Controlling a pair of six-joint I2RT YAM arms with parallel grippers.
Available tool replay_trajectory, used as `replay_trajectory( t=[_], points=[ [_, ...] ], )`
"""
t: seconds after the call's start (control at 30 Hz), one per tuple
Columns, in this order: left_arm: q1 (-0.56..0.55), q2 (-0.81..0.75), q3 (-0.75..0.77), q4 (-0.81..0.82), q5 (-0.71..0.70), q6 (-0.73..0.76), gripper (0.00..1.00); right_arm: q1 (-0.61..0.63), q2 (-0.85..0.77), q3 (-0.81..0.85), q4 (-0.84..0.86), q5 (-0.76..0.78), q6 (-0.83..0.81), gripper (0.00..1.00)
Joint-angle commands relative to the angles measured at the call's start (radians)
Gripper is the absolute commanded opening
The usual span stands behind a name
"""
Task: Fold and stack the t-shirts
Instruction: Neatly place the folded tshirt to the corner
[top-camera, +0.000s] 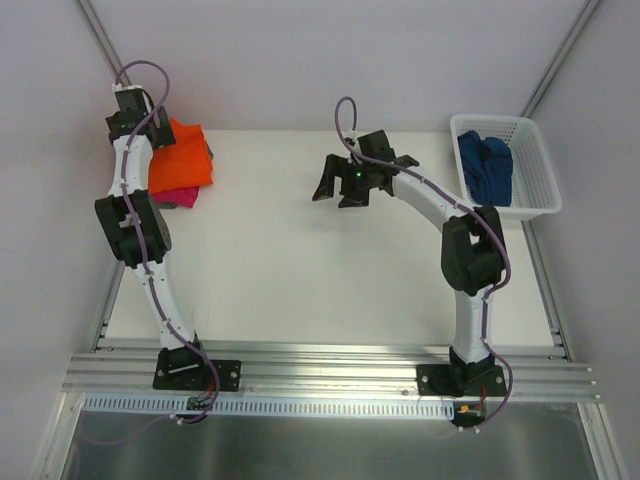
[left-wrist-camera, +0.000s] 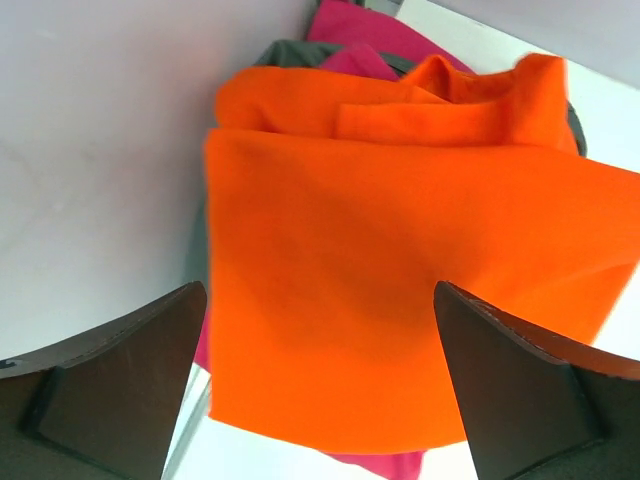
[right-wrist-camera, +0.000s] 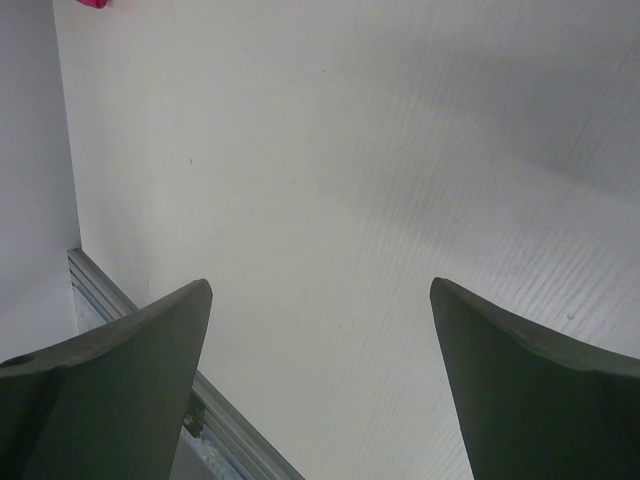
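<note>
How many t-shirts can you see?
4. The orange shirt tops a pile at the table's far left; the grey shirt and pink shirt peek out beneath it; the blue shirt lies in the white basket, far right. More could hide underneath.

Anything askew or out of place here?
The blue shirt sits crumpled and unfolded in the basket. At the table's far left, the pink shirt sticks out unevenly under the orange shirt.

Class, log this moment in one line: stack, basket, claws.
stacked: orange t-shirt atop pink t-shirt, grey t-shirt | basket: blue t-shirt inside | left claw: open over orange t-shirt | right claw: open above table
</note>
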Motion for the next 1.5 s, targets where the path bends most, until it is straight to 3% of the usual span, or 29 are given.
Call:
replay_trajectory(
  t=[0.0,0.17,0.47,0.87,1.2,1.37,1.47],
  points=[
    [-0.059,-0.027,0.004,0.026,-0.107,-0.013,0.99,-0.006,-0.083,-0.015,0.020,0.007,-0.008,0.96],
    [-0.132,-0.089,0.029,0.027,-0.162,-0.013,0.99,-0.008,-0.093,-0.032,0.037,0.004,-0.005,0.96],
    [-0.243,-0.179,-0.074,0.009,-0.092,-0.039,0.98,-0.020,-0.109,0.017,0.016,0.002,-0.007,0.96],
    [-0.140,0.088,0.059,0.056,-0.037,-0.023,0.96,-0.045,-0.157,-0.115,0.019,-0.005,-0.005,0.96],
    [-0.146,0.257,0.141,0.119,-0.060,-0.021,0.97,-0.048,-0.125,-0.110,0.022,-0.011,-0.008,0.96],
    [-0.191,0.135,0.087,0.112,-0.253,-0.048,0.99,-0.046,-0.161,-0.104,0.010,0.030,-0.050,0.96],
    [-0.241,-0.037,0.047,0.110,-0.265,-0.038,0.99,-0.045,-0.244,-0.116,-0.013,0.148,-0.102,0.96]
  ],
)
